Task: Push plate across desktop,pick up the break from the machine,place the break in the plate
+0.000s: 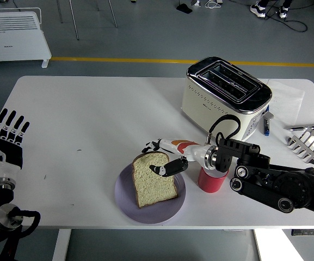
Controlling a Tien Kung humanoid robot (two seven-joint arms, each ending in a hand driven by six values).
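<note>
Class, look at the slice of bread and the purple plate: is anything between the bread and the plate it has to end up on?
Nothing visible is. The bread already lies flat on the purple plate, with the right hand over its far edge. The red cup stands beside the plate, to its right.

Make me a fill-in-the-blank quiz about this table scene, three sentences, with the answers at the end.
1. The bread lies on the ____ plate.
2. The red cup stands in front of the ____.
3. The right hand reaches over the ____, while the left hand rests open at the table's left edge.

Missing words: purple; toaster; bread
</note>
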